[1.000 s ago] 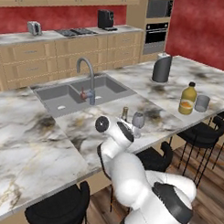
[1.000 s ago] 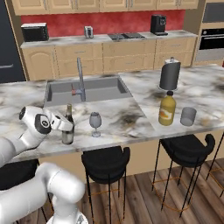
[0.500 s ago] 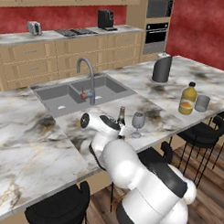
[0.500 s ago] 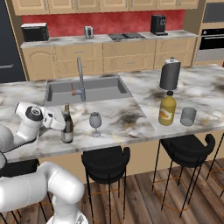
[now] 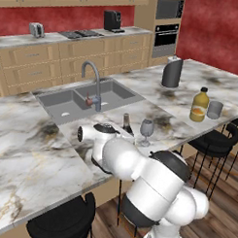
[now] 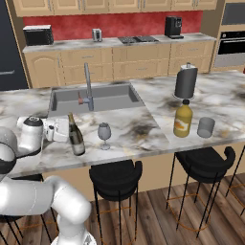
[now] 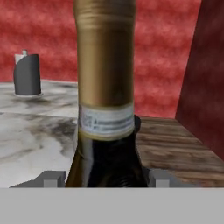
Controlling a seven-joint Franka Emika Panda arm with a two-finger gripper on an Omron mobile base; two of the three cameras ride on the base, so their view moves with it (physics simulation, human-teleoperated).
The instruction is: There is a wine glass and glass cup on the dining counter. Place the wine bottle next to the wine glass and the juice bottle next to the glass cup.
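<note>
We pinch the wine bottle (image 6: 74,136) between our fingers (image 7: 160,178), holding it tilted on the counter (image 6: 139,128) just beside the wine glass (image 6: 104,134) as tasked.

wine bottle (image 7: 105,87) neck band: pale strip with grey print, too blurred to read.
juice bottle (image 6: 182,119) label: orange and white, no legible words.
Elsewhere: no readable text, numbers or signs.
</note>
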